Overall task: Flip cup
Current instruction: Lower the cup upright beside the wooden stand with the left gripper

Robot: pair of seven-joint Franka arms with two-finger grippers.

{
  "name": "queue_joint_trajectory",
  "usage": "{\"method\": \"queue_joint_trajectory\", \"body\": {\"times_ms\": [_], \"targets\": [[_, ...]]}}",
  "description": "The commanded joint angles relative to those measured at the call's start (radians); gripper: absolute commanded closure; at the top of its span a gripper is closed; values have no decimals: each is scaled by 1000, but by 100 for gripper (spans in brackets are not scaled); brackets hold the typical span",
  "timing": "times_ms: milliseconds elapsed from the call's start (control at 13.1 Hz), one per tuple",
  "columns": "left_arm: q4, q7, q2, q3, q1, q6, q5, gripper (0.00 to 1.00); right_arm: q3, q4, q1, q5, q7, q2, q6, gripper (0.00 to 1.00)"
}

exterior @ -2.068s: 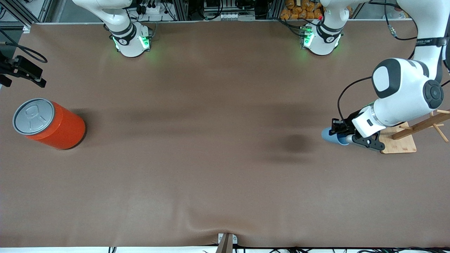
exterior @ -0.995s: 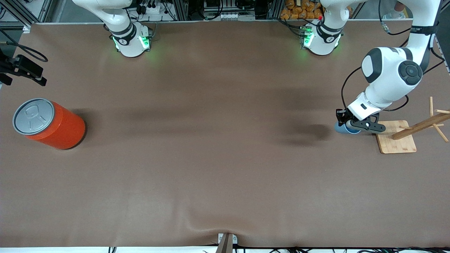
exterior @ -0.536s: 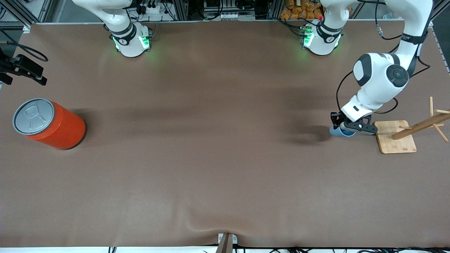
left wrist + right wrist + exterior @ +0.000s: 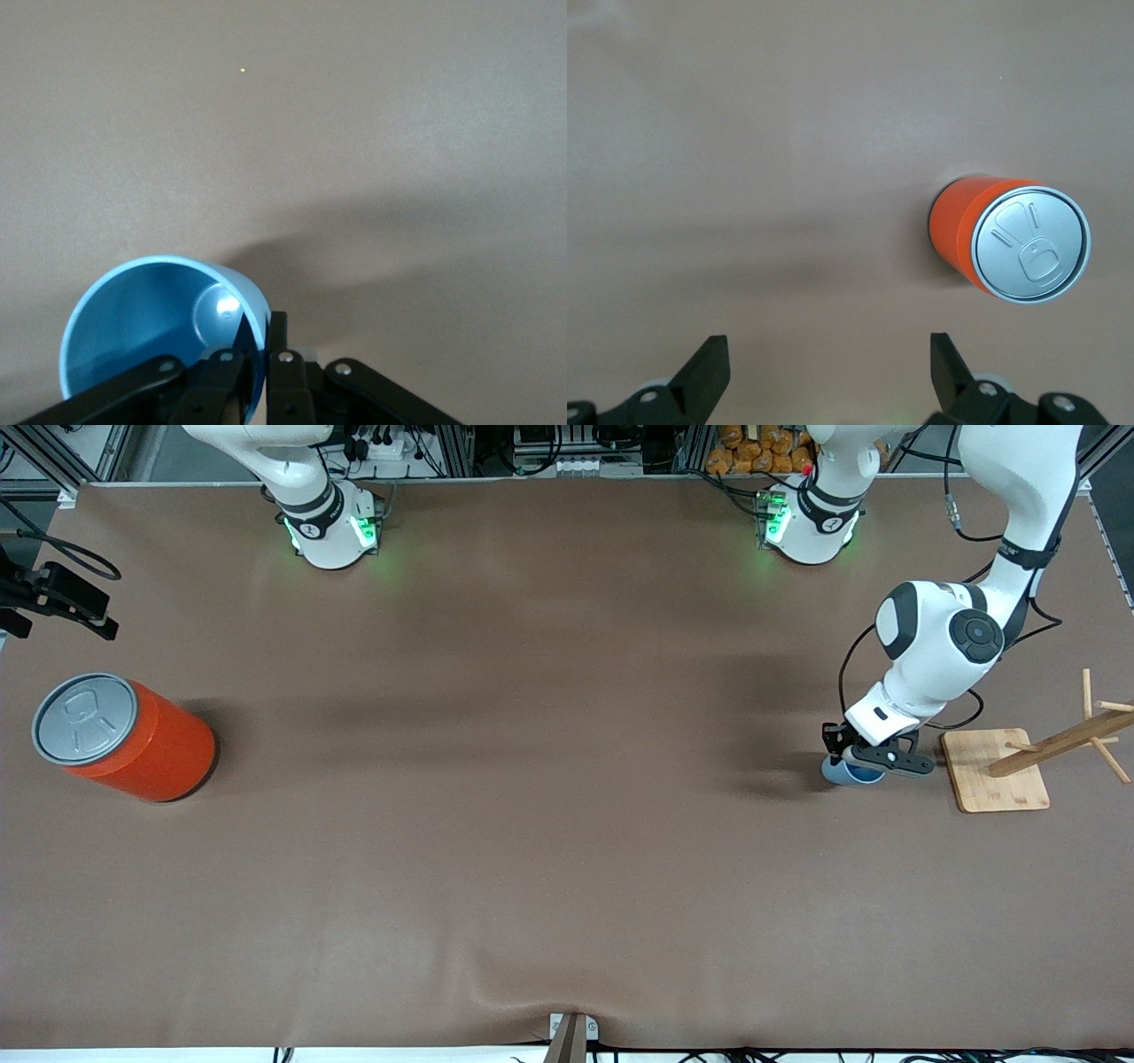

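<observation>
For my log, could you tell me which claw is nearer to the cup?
Left. The left claw is shut on the cup rim; the right claw hangs open near the orange can.

The brown counter (image 4: pixel 532 824) lies open across its middle, wide enough for a gripper to pass. Obstacles sit only at its ends. At the left arm's end, the wooden rack (image 4: pixel 1054 744) on its board (image 4: pixel 997 784) stands just beside the cup (image 4: pixel 852 772) and the left gripper (image 4: pixel 873 757) clamped on its rim. At the right arm's end stands the orange can (image 4: pixel 133 740).
</observation>
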Motion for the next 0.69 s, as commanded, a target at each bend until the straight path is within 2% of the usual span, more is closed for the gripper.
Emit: {"method": "queue_joint_trajectory", "body": {"times_ms": [0, 153, 459, 613], "targets": [[33, -24, 3, -2, 6, -25, 30, 0, -1, 18, 0, -10, -9, 3, -22, 0], [50, -28, -8, -5, 6, -53, 30, 0, -1, 18, 0, -10, -9, 3, -24, 0], [91, -35, -115, -10, 8, -181, 32, 0, -1, 18, 0, -8, -9, 3, -25, 0], [161, -58, -149, -22, 3, -336, 32, 0, -1, 18, -1, -8, -9, 4, -24, 0]]}}
